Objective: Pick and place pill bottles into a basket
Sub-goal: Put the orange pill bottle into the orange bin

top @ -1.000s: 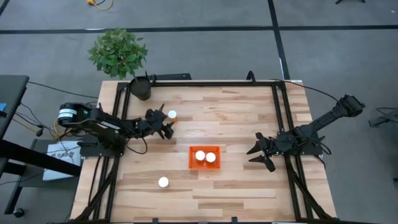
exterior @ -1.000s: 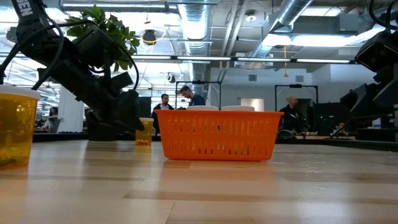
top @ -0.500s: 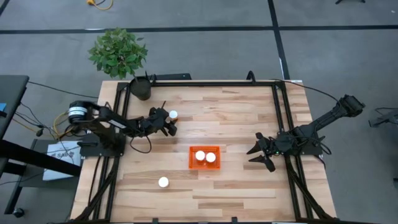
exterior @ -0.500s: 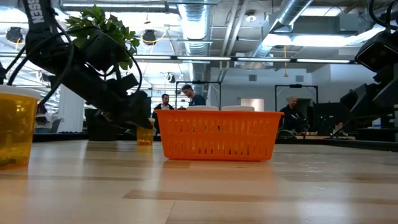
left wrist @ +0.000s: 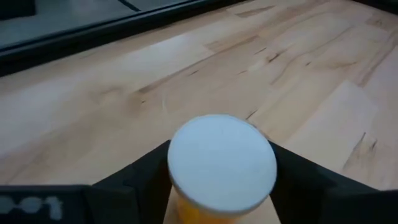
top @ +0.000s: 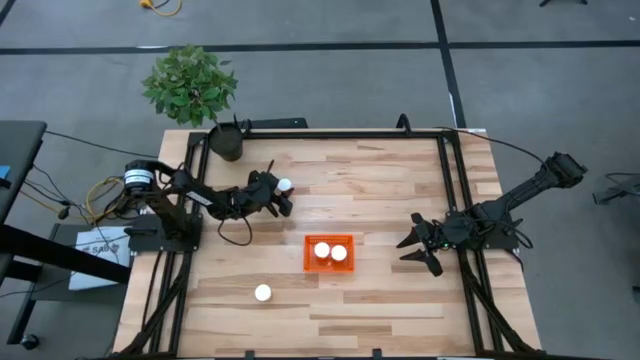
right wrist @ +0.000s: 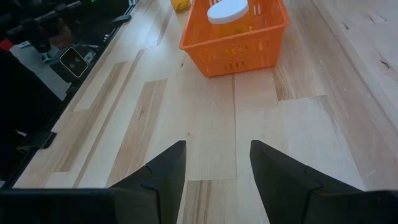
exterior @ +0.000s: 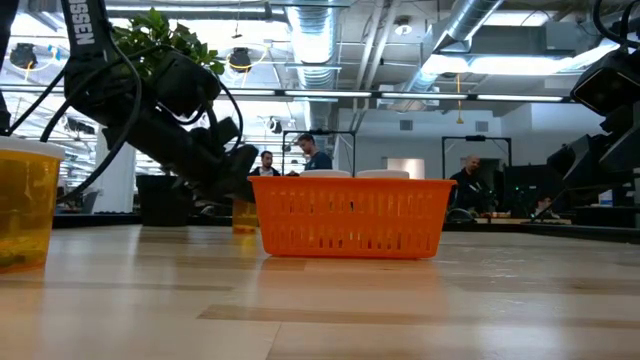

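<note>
The orange basket [top: 308, 262] stands at the table's middle, with two white-capped pill bottles [top: 330, 252] inside. A third bottle [top: 262, 293] stands upright on the table near the front left; it also looms at the left of the low view [exterior: 22, 205]. My left gripper [top: 278, 194] is shut on the fourth bottle [top: 285, 185], left of and beyond the basket. This bottle also shows in the left wrist view [left wrist: 222, 162] and the low view [exterior: 245, 215]. My right gripper [top: 420, 245] is open and empty at the right. My left gripper pinches the pill bottle between its two fingers [left wrist: 143, 180], one on each side of the orange body [left wrist: 186, 213] just under the white cap. The fingers come nearly level from the table's left. The bottle stands upright; I cannot tell whether its base is off the table.
A dark round pot [top: 227, 141] with a green plant [top: 190, 85] stands at the far left corner. Black frame rails [top: 448, 170] run along the table's sides. Bare wood [top: 390, 190] lies between the basket and the right arm. People show in the room behind [exterior: 305, 152].
My left gripper has moved toward the table's right edge, up to the bottle and around it. The bottle has shifted a little to the right with it and stays upright.
</note>
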You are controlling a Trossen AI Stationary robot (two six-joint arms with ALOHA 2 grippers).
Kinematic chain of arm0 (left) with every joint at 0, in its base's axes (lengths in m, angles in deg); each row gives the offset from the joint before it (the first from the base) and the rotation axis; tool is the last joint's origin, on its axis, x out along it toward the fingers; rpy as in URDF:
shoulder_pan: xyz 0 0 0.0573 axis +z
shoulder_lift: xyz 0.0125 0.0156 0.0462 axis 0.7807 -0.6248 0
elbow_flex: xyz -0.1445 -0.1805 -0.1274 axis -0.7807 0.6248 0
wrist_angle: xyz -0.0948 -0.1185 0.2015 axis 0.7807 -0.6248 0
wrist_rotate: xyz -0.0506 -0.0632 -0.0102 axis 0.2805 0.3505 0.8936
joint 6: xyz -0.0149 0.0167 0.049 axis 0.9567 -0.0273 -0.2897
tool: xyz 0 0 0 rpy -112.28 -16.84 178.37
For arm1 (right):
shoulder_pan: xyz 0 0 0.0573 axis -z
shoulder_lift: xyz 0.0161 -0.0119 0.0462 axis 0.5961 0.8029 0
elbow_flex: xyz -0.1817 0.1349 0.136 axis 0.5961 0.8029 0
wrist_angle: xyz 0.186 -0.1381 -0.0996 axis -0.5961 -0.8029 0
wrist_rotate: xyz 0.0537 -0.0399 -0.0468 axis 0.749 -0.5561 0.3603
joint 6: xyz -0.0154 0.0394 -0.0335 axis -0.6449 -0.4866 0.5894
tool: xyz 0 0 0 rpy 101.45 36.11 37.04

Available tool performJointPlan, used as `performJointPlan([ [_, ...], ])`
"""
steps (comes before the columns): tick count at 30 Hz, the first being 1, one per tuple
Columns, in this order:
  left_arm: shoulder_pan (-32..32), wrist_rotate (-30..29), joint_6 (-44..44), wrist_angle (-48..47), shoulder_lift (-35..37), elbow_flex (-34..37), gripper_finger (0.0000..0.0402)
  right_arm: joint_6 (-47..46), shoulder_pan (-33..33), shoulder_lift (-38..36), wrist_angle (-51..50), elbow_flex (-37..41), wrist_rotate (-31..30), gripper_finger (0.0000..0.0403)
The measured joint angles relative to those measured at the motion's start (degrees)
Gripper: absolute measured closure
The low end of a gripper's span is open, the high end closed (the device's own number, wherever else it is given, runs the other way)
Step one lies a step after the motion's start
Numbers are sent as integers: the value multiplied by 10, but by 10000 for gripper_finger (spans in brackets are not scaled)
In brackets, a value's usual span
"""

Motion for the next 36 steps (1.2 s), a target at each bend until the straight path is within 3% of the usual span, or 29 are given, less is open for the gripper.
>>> performJointPlan([
  [5, 0, 11, 1, 1, 0, 0, 223, 0, 0, 0, 0, 0, 0, 232],
  [14, 0, 19, 10, 2, 0, 0, 210, 0, 0, 0, 0, 0, 0, 232],
  [19, 0, 47, 11, 39, 0, -1, 226, 0, 0, 0, 0, 0, 0, 232],
  [29, -2, 109, -15, 38, 7, -60, 225, 0, 0, 0, 0, 0, 0, 232],
  [36, -31, 122, -35, -12, 57, -97, 227, 0, 0, 0, 0, 0, 0, 232],
])
